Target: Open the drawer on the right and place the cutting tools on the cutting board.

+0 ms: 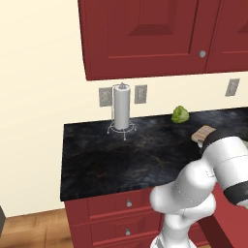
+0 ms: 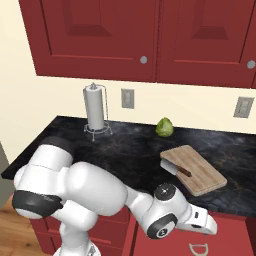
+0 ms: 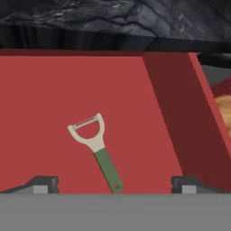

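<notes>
The drawer (image 3: 45, 113) stands pulled out below the counter edge, its red floor and right wall (image 3: 180, 117) in the hand view. On that floor lies a peeler (image 3: 97, 146), a cutting tool with a green handle and a pale head. My gripper (image 3: 115, 186) hangs open over the drawer, with the handle's end between the fingertips (image 3: 43, 184) and nothing gripped. In the right base view the open drawer (image 2: 235, 235) is at the lower right under my hand. The cutting board (image 2: 197, 170) lies on the counter with a grey knife (image 2: 174, 168) on its near left corner. The board's end (image 1: 203, 132) peeks past my arm.
A paper towel roll (image 1: 121, 109) on a wire stand is at the back of the black counter (image 1: 111, 160). A round green vegetable (image 2: 164, 127) sits by the wall. Closed red drawers (image 1: 128, 203) with silver knobs lie to the left, and wall cabinets (image 2: 100, 40) hang above.
</notes>
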